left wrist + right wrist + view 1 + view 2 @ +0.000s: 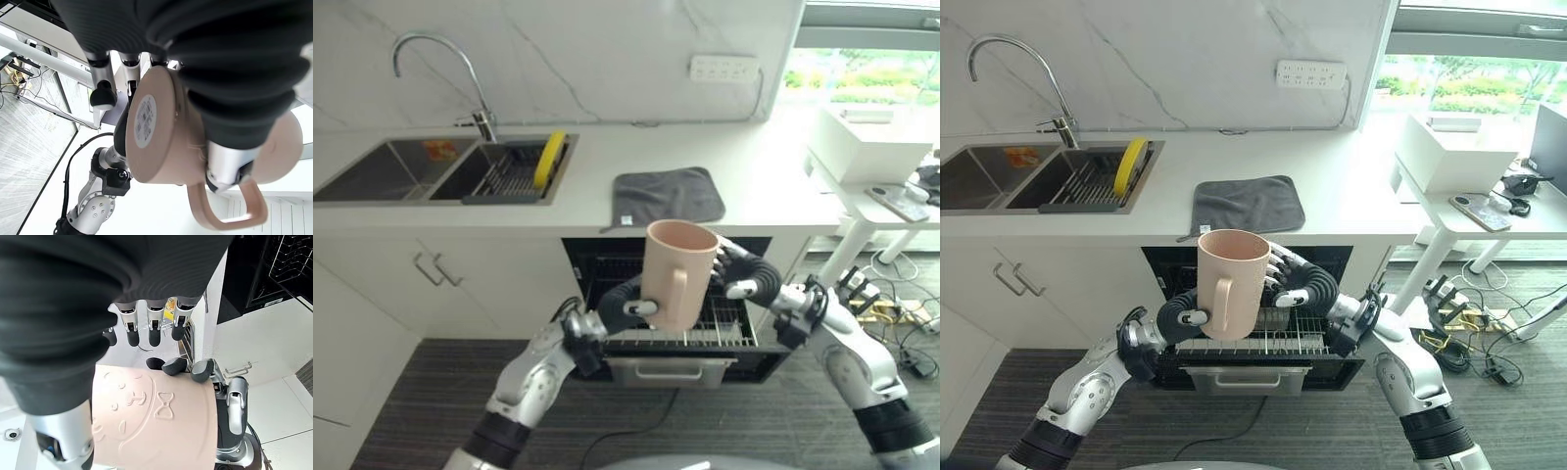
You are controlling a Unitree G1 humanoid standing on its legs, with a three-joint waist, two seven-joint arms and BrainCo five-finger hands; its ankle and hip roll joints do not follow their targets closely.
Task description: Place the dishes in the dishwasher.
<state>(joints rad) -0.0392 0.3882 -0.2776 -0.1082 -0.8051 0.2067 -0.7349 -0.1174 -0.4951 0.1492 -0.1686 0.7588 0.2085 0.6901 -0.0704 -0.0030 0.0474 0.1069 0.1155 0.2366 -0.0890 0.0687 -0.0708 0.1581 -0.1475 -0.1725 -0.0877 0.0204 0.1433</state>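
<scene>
A pink mug (678, 274) is held upright in mid-air between both hands, above the open dishwasher (671, 323) whose wire rack (729, 328) is pulled out under the desk (597, 186). The mug's handle faces the camera, at about 6 o'clock on its body. The left hand (625, 304) sits at the mug's 8 o'clock side, low down, fingers curled round the wall near the base; in the left wrist view the mug's flat bottom (146, 127) with a round label shows past the fingers and the thumb presses by the handle (230, 205). The right hand (1295, 279) is at the mug's 3 o'clock side, with its fingers open toward the wall; in the right wrist view its fingertips (154, 338) stand just off the mug's embossed side (156, 426) and I cannot tell whether they touch it, so the right hand looks fully open beside the mug rather than clamped on it. On the desk, at 12 o'clock from the mug, lies a grey cloth (666, 196). At 10 o'clock is a double sink (401, 166) with a curved tap (440, 69); in its right basin stands a dark drainer (514, 176) with a yellow plate (549, 159) set on edge. At 2 o'clock, well apart, is a white side table (1489, 220) carrying a white box (1454, 152).
</scene>
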